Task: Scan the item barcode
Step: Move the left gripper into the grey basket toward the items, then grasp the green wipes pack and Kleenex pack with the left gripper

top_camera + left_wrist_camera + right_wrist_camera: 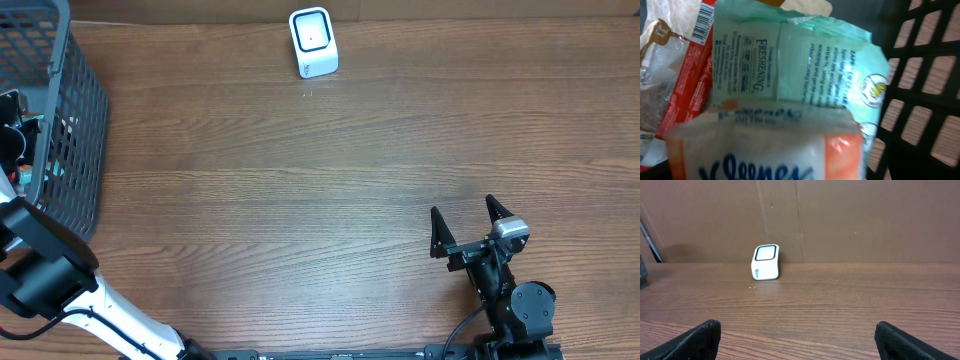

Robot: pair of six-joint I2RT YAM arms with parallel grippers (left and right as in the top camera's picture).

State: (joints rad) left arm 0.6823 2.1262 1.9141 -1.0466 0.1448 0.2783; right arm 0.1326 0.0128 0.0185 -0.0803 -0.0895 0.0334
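While the left arm (40, 265) reaches into the grey basket (85, 110) at the left end of the desk (300, 200), the things to be scanned lie packed together inside it. The wrist camera sits right on top of them. A white and orange tissue pack (765, 145) fills the foreground and covers the lower part of a green pack (805, 65) printed with small text. To the left of these is a red packet (687, 70) with a barcode (704, 22) near its top edge, and a clear bag (655, 75) of something brown lies at the far left. The basket's dark lattice wall closes in on the right.

The left claw is sunk among these packs, and its fingers show only partly, at the lower edges of its wrist view. It is spread as wide as it goes, and I cannot tell whether it touches any pack.

The white scanner (313, 42) stands alone at the far edge of the desk, in front of a brown board (865, 220) and well apart from the basket. Only bare wood lies between them.

The right claw (461, 205) rests near the front right corner, fingers fully apart and empty, pointing toward the scanner.
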